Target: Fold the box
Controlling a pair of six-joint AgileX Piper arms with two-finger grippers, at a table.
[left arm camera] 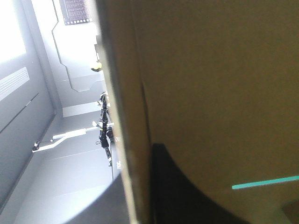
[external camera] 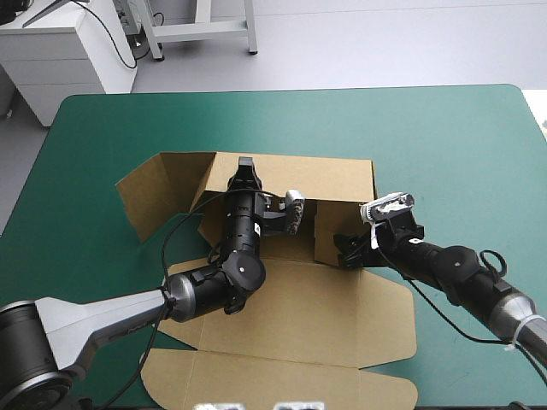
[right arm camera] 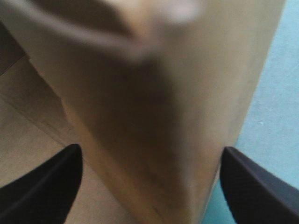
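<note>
Brown box [external camera: 299, 316] wall between right gripper's [right arm camera: 152, 148] fingers [right arm camera: 42, 186]

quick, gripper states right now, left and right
Left gripper: shut on the box, at its far wall's top edge.
Right gripper: open, jaws either side of a raised wall.

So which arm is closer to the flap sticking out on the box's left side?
Left. The left gripper pinches the box's far wall, a short way from that flap; the right gripper stands open astride the right-hand wall, across the box.
</note>
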